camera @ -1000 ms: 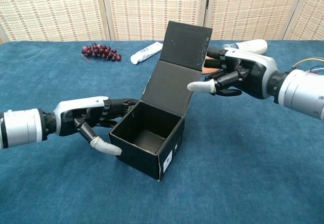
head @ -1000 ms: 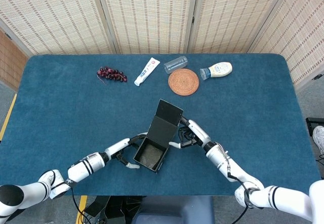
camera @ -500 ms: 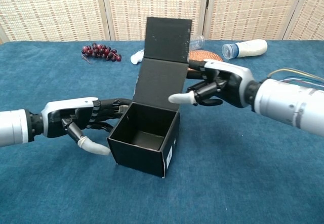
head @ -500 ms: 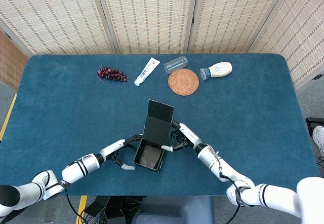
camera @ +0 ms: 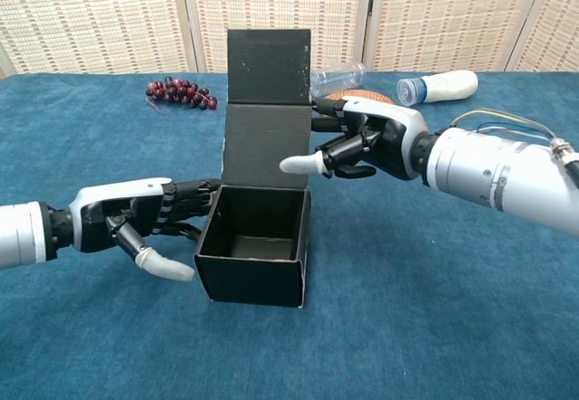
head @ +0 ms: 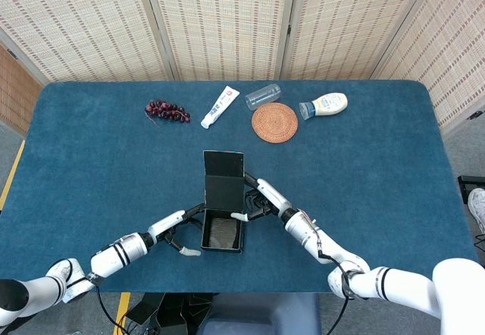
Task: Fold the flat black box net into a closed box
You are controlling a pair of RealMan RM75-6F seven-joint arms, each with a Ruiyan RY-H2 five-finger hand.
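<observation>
The black box [camera: 253, 257] stands open-topped near the table's front, square to the chest view, with its lid [camera: 267, 101] upright at the back. In the head view the box [head: 221, 234] sits between both hands. My left hand [camera: 145, 223] lies at the box's left wall; its dark fingers touch that wall and its thumb points away, holding nothing. My right hand [camera: 362, 142] is at the lid's right edge, thumb across the lid's front and fingers behind it, gripping the panel. Both the left hand [head: 180, 233] and the right hand [head: 254, 202] also show in the head view.
Along the far side lie a bunch of grapes [head: 167, 111], a toothpaste tube [head: 220, 106], a clear bottle [head: 263, 96], a woven coaster [head: 274, 122] and a white squeeze bottle [head: 324, 105]. Woven screens stand behind the blue table [head: 379, 168].
The box has turned to face squarely forward and shifted left. My right hand moved left with the lid, which now stands upright. My left hand stayed at the left wall.
</observation>
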